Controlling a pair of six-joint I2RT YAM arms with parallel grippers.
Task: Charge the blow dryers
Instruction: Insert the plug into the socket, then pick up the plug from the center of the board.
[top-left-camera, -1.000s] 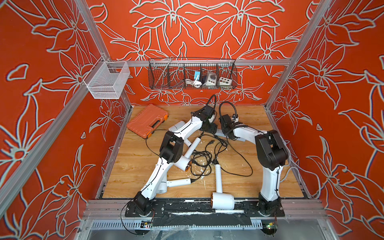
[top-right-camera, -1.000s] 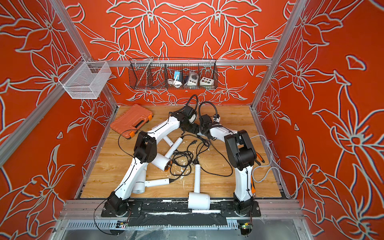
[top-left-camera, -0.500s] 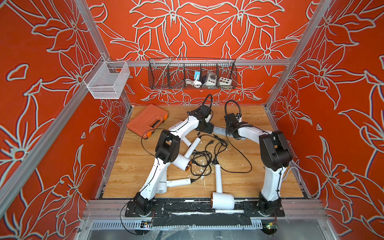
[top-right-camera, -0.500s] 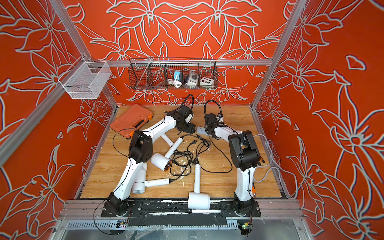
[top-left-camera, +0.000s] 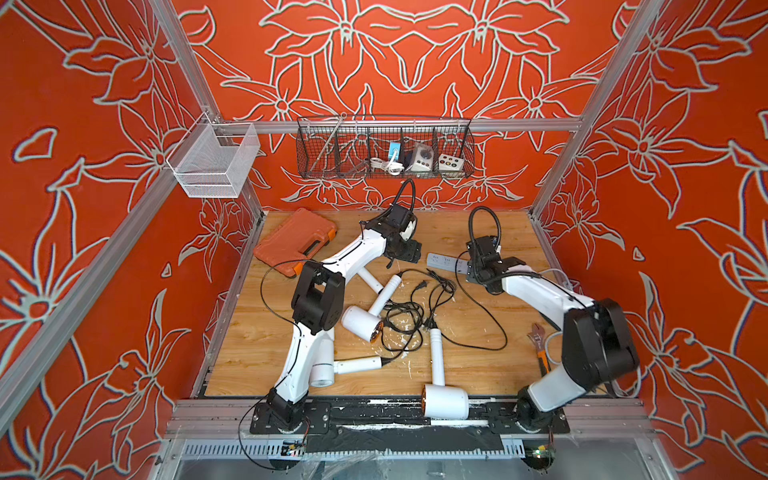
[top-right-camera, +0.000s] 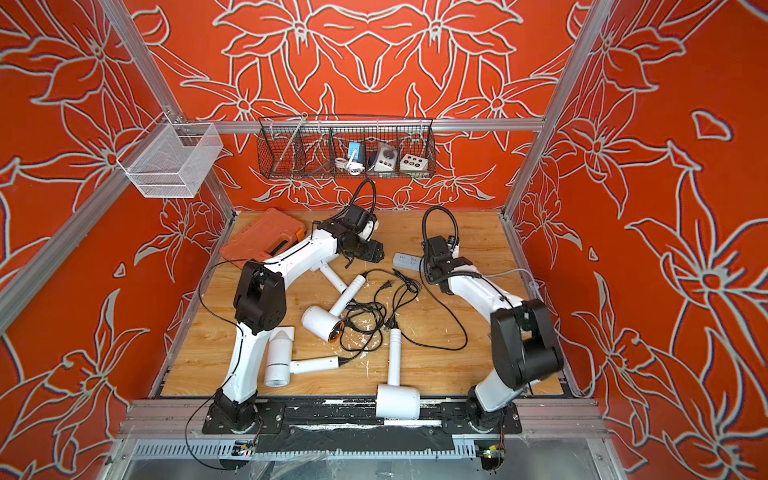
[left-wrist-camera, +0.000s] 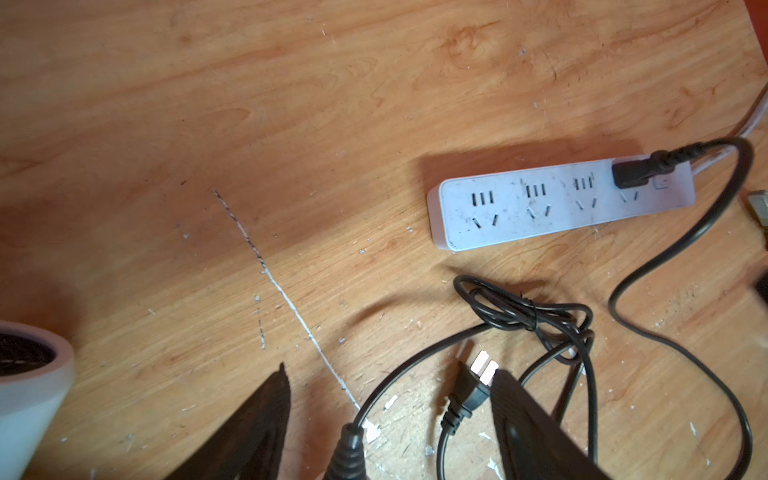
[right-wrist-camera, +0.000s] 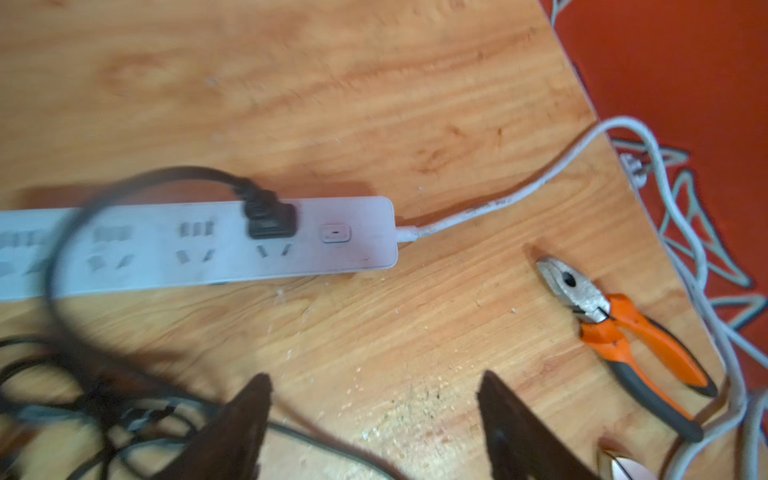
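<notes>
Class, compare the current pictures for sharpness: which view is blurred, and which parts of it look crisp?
Right wrist view: smeared by motion, worst on the black cords and the power strip sockets; the pliers look fairly crisp. Left wrist view: the power strip is sharp, but the near fingers and dryer barrel are soft. Both top views: sharp throughout.

Both top views sit high up at the front edge of the worktop (top-left-camera: 440, 226), above the arm bases (top-left-camera: 286, 411). They're angled down toward the back wall (top-left-camera: 382, 62) and take in nearly the same whole scene. The wrist cams are way closer, each looking down at the wood. Both catch the power strip (left-wrist-camera: 519, 216) with its black plug (right-wrist-camera: 270, 220), which also shows up small in both top views.
</notes>
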